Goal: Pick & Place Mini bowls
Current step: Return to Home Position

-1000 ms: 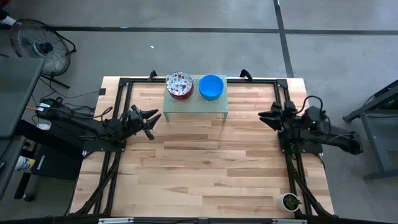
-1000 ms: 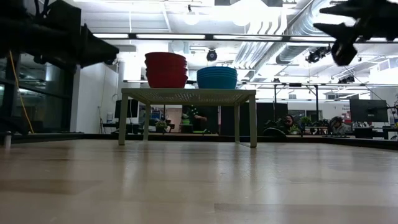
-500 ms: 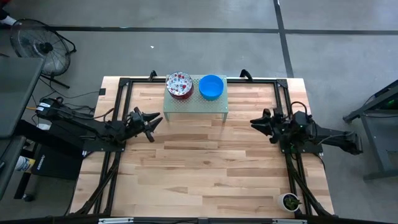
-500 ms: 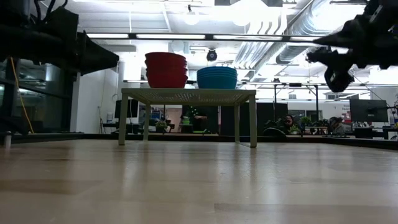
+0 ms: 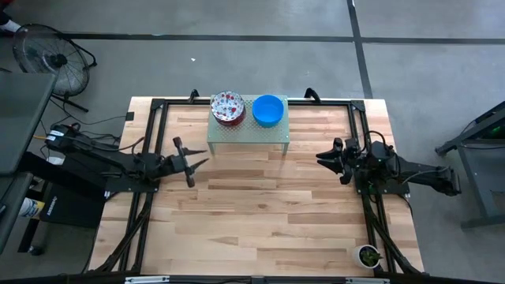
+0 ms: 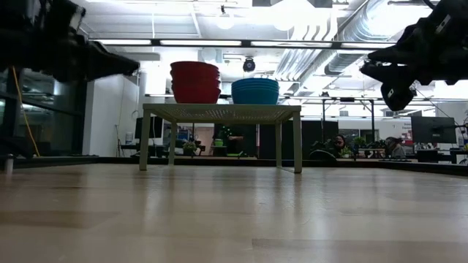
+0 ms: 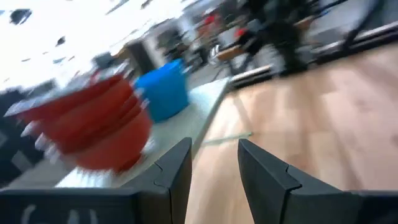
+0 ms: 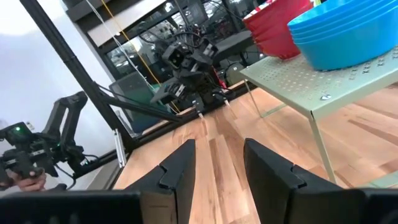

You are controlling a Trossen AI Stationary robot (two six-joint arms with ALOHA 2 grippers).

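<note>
Sitting on the pale green rack (image 5: 248, 136) near the far edge of the table (image 5: 260, 221), the bowls make two stacks just beside each other: the white stack (image 5: 227, 106), speckled red inside, on the left arm's side, and the blue stack (image 5: 268, 110) on the right arm's side. Seen level from the low view, the white stack (image 6: 195, 82) shows red outsides and stands a little taller than the blue stack (image 6: 255, 91). The left gripper (image 5: 192, 162) hangs above the wood near the rack's front left corner, fingers parted with nothing between them; its wrist view looks at both stacks. The right gripper (image 5: 330, 160) hovers off the rack's right end, clear of it — fingers likewise spread and empty, pointing across the table toward the other arm.
</note>
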